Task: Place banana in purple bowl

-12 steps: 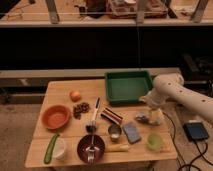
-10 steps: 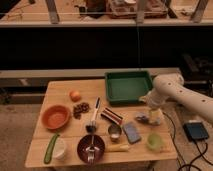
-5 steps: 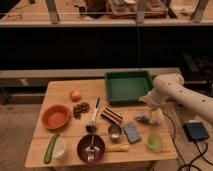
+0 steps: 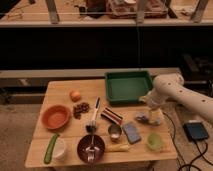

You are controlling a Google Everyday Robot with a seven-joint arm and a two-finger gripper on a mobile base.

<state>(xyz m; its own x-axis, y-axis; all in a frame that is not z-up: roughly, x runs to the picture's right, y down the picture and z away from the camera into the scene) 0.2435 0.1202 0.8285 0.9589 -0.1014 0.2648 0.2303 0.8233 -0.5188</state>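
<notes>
We are judging the biggest risk across the crowded table (image 4: 60, 90): the arm (image 4: 175, 92) is hanging well right of its target, so reaching across may be knocking over the green cup (image 4: 155, 142) or the can (image 4: 115, 132). The purple bowl (image 4: 91, 146) is holding a utensil (image 4: 92, 142). The banana (image 4: 119, 147) is lying near the front edge, just right of that bowl. Our gripper (image 4: 152, 118) is hovering over the right side, jaws spread wide and gripping nothing.
</notes>
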